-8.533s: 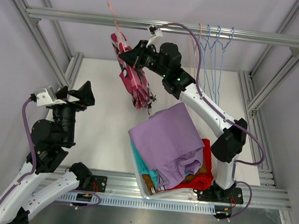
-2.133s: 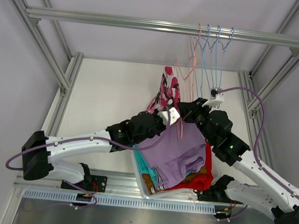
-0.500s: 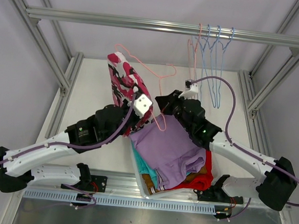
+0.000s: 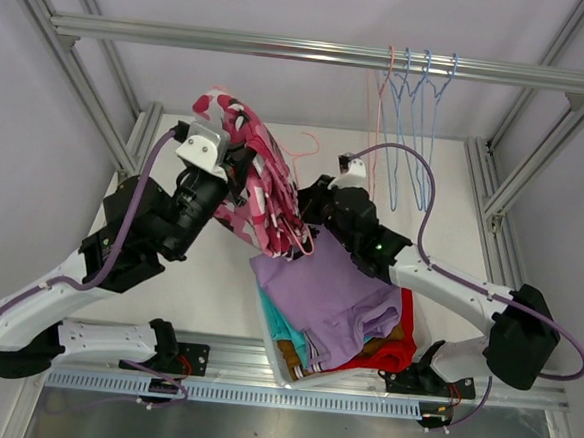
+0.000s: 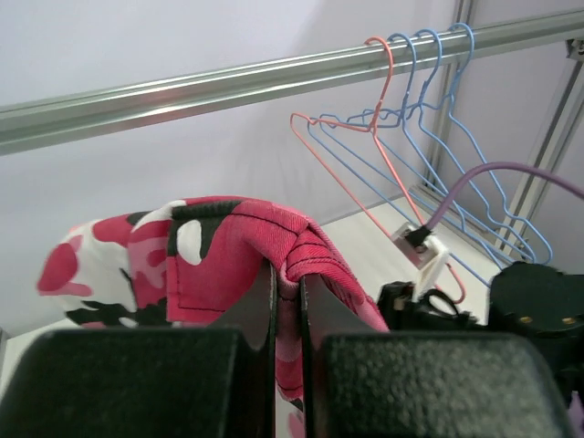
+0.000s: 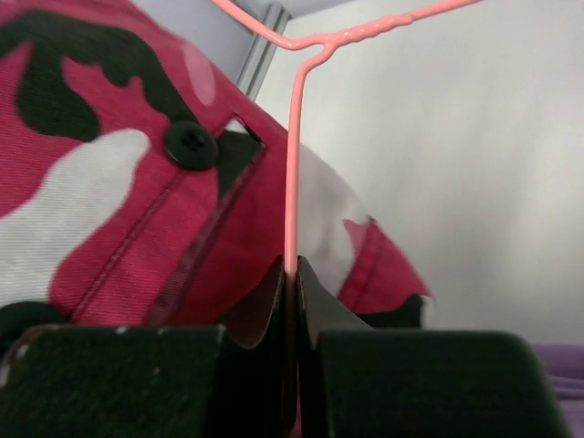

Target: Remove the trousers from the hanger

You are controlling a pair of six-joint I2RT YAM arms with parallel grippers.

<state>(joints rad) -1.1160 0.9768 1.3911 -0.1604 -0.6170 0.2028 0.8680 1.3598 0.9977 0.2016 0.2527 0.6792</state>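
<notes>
Now left tool [image 5: 288, 294] pinches camouflage trousers [image 4: 259, 192]; right tool [image 6: 290, 285] clamps pink hanger [image 6: 293, 164].

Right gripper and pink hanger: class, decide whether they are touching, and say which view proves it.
Touching. The right wrist view shows the pink hanger wire running straight down into the shut right gripper, pinched there.

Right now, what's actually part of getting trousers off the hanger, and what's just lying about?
In the job: pink camouflage trousers, pinched by the left gripper; pink hanger, pinched by the right gripper.
Lying about: lilac trousers atop the pile in the bin; empty hangers on the rail.
</notes>
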